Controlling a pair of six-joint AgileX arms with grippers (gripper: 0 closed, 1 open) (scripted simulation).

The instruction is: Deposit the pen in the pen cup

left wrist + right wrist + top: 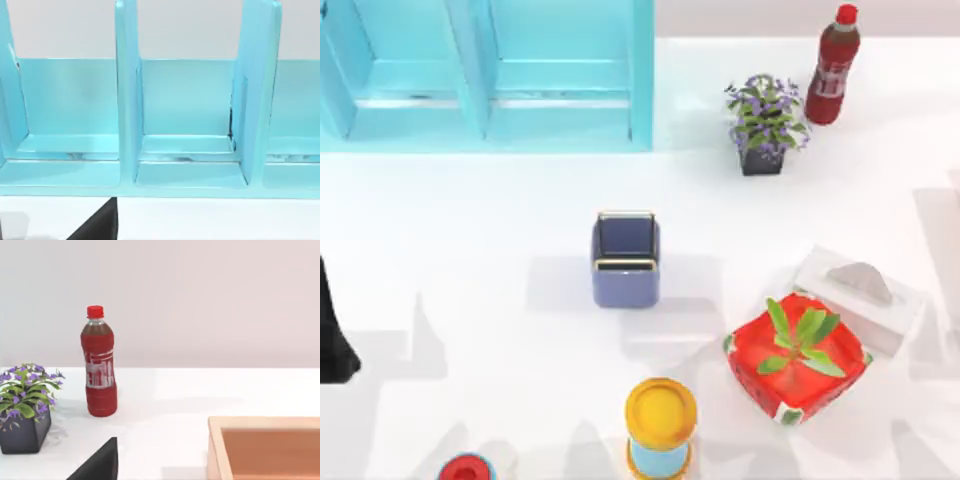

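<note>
One pen cup (625, 260) stands upright near the middle of the desk (470, 230). It is blue with a thin gold rim. It is well apart from my left arm (332, 340), a dark shape at the left edge of the desk, and it lies off to that arm's right.

Just past the cup, nearer the front edge, stands a yellow-topped cylinder (660, 425). Beside that is a red planter (798, 360) with a green plant, and a white tissue box (860, 295) touches the planter's far side. A small red-topped thing (467, 468) sits at the front edge, nearer the left arm.

A black bit of the left hand (97, 225) shows over the desk. Ahead of it stands a light-blue shelf (185, 125) with open slots. I cannot tell if this hand is spread or pressed together.

A black bit of the right hand (97, 462) shows too, and I cannot tell its state either. Ahead of it stand a red bottle (100, 365) and a pot of purple flowers (25, 410), near each other. A brown box (265, 447) lies close beside this hand.
</note>
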